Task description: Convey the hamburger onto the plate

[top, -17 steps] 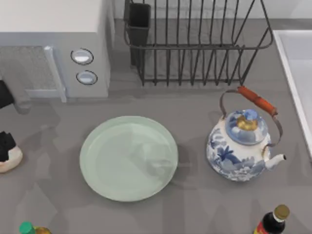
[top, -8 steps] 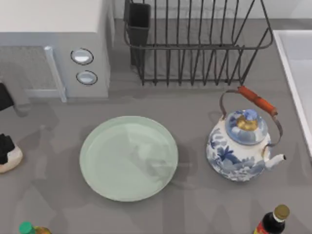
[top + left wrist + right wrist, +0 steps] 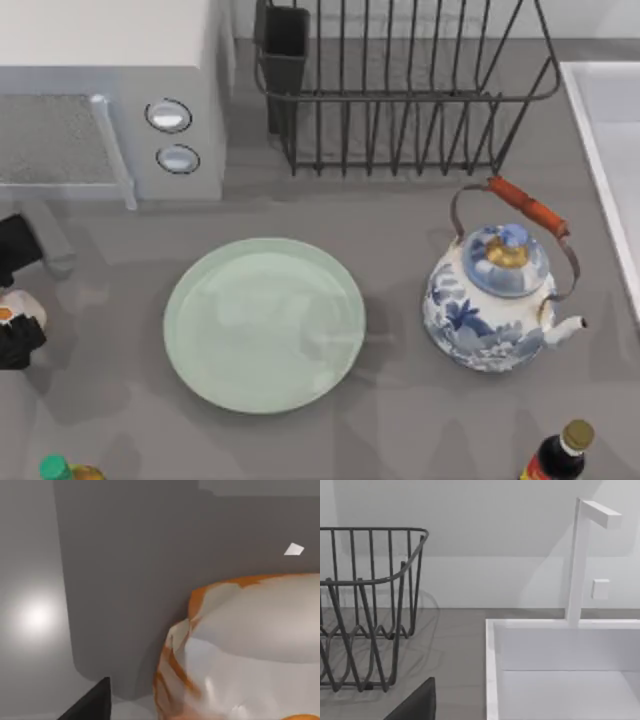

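Note:
The hamburger (image 3: 20,304), a small cream-white bun with an orange spot, sits at the table's far left edge. My left gripper (image 3: 16,298) is open around it, one dark finger (image 3: 16,250) behind the bun and the other in front, with gaps showing on both sides. In the left wrist view the hamburger (image 3: 245,650) looms very close, with a dark fingertip (image 3: 92,705) beside it and apart from it. The pale mint-green plate (image 3: 264,324) lies in the middle of the table, to the right of the hamburger. My right arm is parked by the sink (image 3: 560,670).
A microwave (image 3: 110,90) stands at the back left and a wire dish rack (image 3: 400,90) behind the plate. A blue-white teapot (image 3: 497,300) stands right of the plate. A bottle stands at the front right, another (image 3: 60,468) at the front left.
My left gripper has moved toward the table's front edge and now straddles the hamburger, which it partly covered before. The bun has stayed where it was.

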